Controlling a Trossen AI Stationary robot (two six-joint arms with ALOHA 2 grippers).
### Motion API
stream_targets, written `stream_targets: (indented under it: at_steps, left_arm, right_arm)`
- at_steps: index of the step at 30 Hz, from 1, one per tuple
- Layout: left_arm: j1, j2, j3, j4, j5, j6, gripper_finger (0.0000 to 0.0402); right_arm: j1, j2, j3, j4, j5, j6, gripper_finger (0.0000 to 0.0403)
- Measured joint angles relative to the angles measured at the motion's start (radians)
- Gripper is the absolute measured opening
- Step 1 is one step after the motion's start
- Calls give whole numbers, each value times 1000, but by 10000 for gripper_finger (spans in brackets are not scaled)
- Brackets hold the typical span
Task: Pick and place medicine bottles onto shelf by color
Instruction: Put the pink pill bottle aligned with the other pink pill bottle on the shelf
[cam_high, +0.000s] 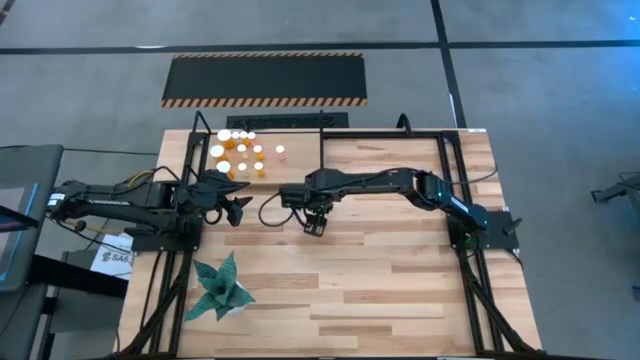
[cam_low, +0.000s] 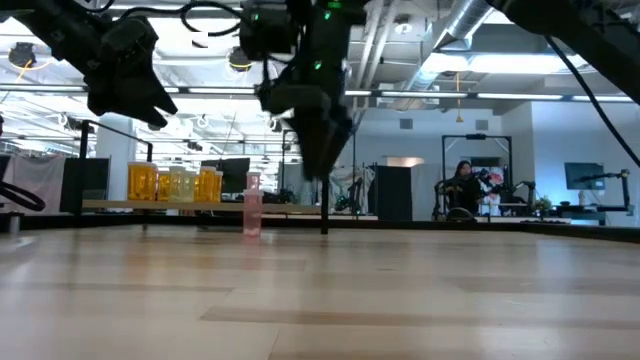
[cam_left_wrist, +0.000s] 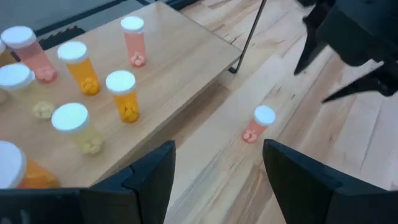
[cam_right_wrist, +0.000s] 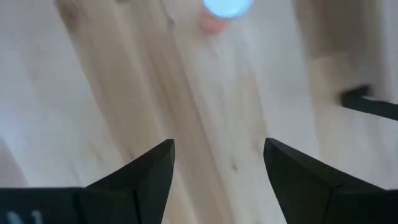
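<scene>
Several medicine bottles (cam_left_wrist: 121, 94) with white caps and orange, yellowish or pink bodies stand upright on the light wooden shelf (cam_left_wrist: 180, 59), also seen from above as a cluster (cam_high: 240, 152). One pink bottle (cam_left_wrist: 258, 123) stands alone on the tabletop beside the shelf's corner post (cam_left_wrist: 247, 37); it also shows in the low view (cam_low: 251, 205). My right gripper (cam_right_wrist: 217, 180) hangs open above the table near that bottle (cam_right_wrist: 225, 7), pointing down, with nothing between its fingers. My left gripper (cam_left_wrist: 217, 180) is open and raised at the table's left, facing the shelf.
A green folded-paper plant (cam_high: 220, 290) sits near the table's front left. A black panel with hazard-striped edges (cam_high: 265, 78) lies on the floor beyond the table. Black frame rails (cam_high: 440, 135) run along the far edge. Bare wood spreads over the table's middle and right.
</scene>
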Motion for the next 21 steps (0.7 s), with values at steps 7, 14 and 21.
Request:
stream_targets:
  at_steps: [7, 14, 21]
  left_arm:
    - [0, 0, 0, 139, 7, 111, 229]
    - [0, 0, 0, 199, 10, 135, 229]
    - [0, 0, -1, 199, 5, 123, 229]
  right_arm:
    - [20, -1, 84, -272, 291, -25, 270]
    - [13, -105, -32, -313, 409, -44, 270]
    - [-17, -460, -533, -217, 426, 24, 270]
